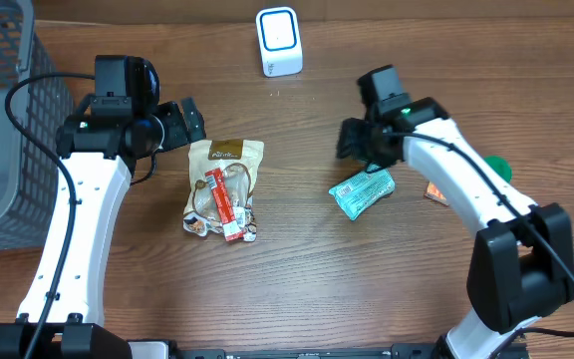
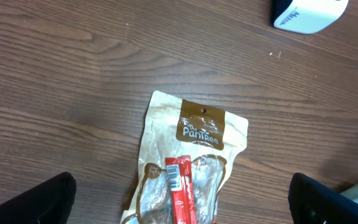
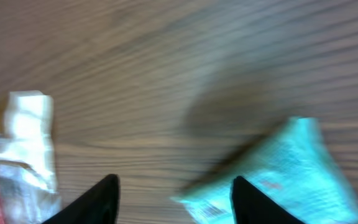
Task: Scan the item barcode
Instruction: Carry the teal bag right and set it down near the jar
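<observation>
Right gripper (image 3: pixel 173 183) jaws stand apart, gripping nothing, just above the teal packet (image 1: pixel 362 191), which lies flat on the table (image 1: pixel 297 289), nearer the robot than the white scanner (image 1: pixel 278 40) and to its right. Left gripper (image 1: pixel 182 125) gapes wide and empty left of the scanner, beside the tan snack pouch (image 1: pixel 225 184)

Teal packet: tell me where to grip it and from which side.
Best grip the teal packet across its narrow width, near the middle, coming straight down. It lies flat on the table with its long axis slanted, so the right gripper should turn square to that slant and close on the two long edges.
</observation>
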